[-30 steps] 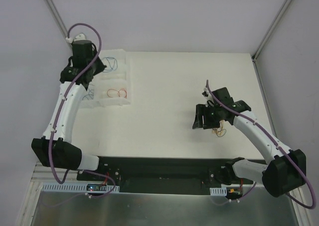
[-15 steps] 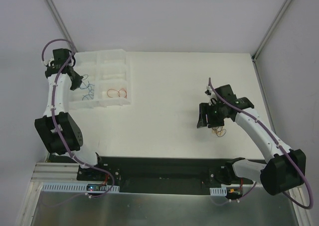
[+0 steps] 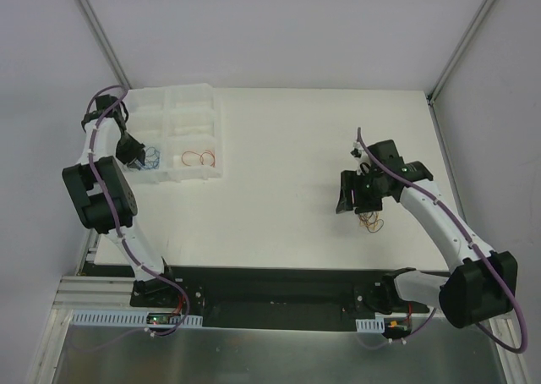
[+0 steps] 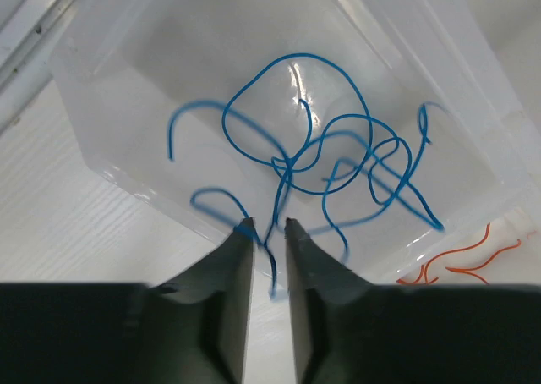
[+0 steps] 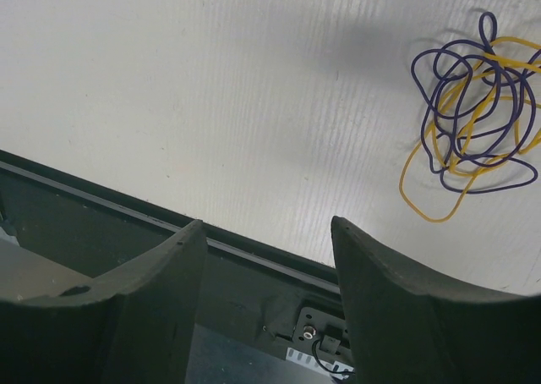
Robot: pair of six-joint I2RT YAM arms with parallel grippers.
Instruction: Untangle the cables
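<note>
Blue cables (image 4: 321, 147) lie looped in a clear tray compartment; they also show in the top view (image 3: 152, 156). My left gripper (image 4: 269, 225) hangs just over them at the tray's left edge (image 3: 133, 153). Its jaws stand a narrow gap apart, and one blue strand runs up between the fingertips, touching the left one. Red-orange cables (image 4: 461, 261) lie in the neighbouring compartment (image 3: 200, 157). A tangled purple and yellow bundle (image 5: 473, 113) lies on the table (image 3: 369, 222). My right gripper (image 5: 269, 222) is wide open and empty, beside and above the bundle (image 3: 348, 200).
The clear compartment tray (image 3: 190, 92) stands at the table's back left. The table's black front edge (image 5: 254, 257) runs well in front of my right gripper. A metal frame post (image 3: 461, 46) rises at the back right.
My left arm has folded back to the left, carrying its gripper from over the tray's middle to its left compartment. My right arm has shifted slightly right.
</note>
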